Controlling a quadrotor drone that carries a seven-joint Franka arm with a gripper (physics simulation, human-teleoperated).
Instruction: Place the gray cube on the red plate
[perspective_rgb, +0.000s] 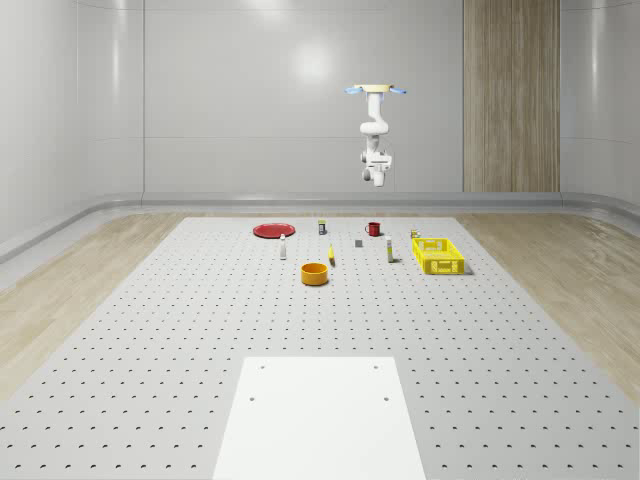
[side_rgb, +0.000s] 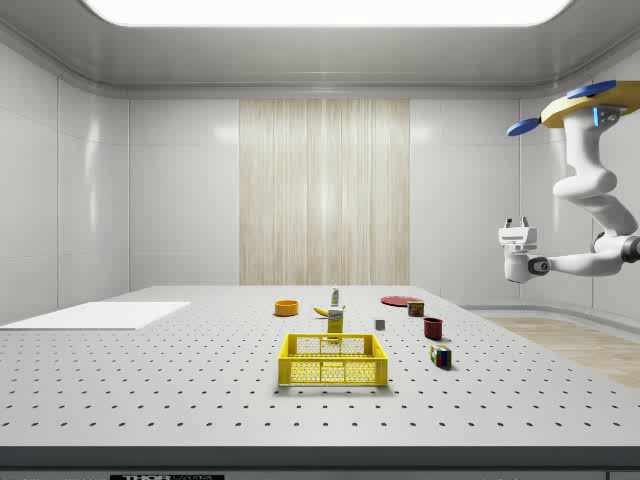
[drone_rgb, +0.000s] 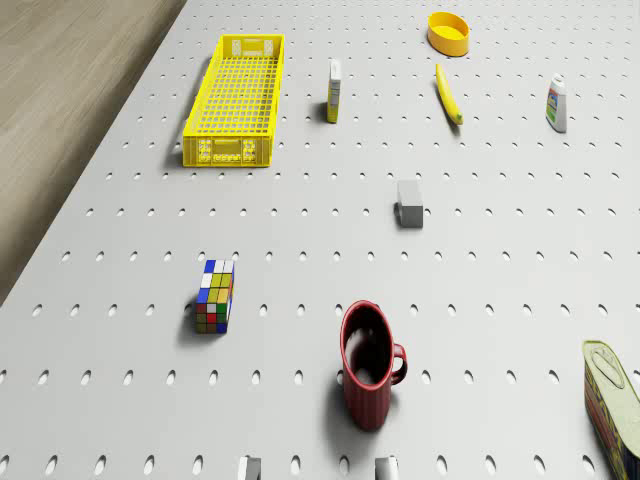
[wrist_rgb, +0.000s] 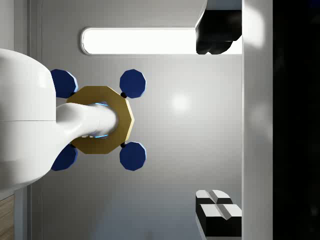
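one gray cube (drone_rgb: 409, 203) sits on the perforated table (perspective_rgb: 200, 330), free of any grip, roughly mid-way among the other items. in the whole-scene view the cube (perspective_rgb: 358, 242) lies between the red mug (perspective_rgb: 373, 229) and the banana (perspective_rgb: 331, 255), well apart from the red plate (perspective_rgb: 272, 230), which lies flat toward the far edge on that view's left. in the side view the cube (side_rgb: 380, 324) is just beside the mug (side_rgb: 433, 328), with the plate (side_rgb: 400, 300) behind it.

around these: an orange bowl (perspective_rgb: 315, 273) nearer the camera in the whole-scene view, a yellow basket (perspective_rgb: 437, 255) on that view's right, a small white bottle (perspective_rgb: 283, 248) near the plate, a second bottle with a yellow label (drone_rgb: 334, 91) between basket and banana, a rubik's cube (drone_rgb: 215, 296) near the mug, and a tin can (drone_rgb: 612, 398) to the mug's other side. a white sheet (perspective_rgb: 320, 415) lies flat at the near end of the table.

the drone (perspective_rgb: 377, 91) hovers high above the far edge of the table, beyond the mug. the arm (side_rgb: 590, 190) hangs folded beneath it. the gripper (side_rgb: 518, 225) is held high in the air, pointing up, away from the table. its fingers (wrist_rgb: 217, 202) stand wide apart with nothing between them.
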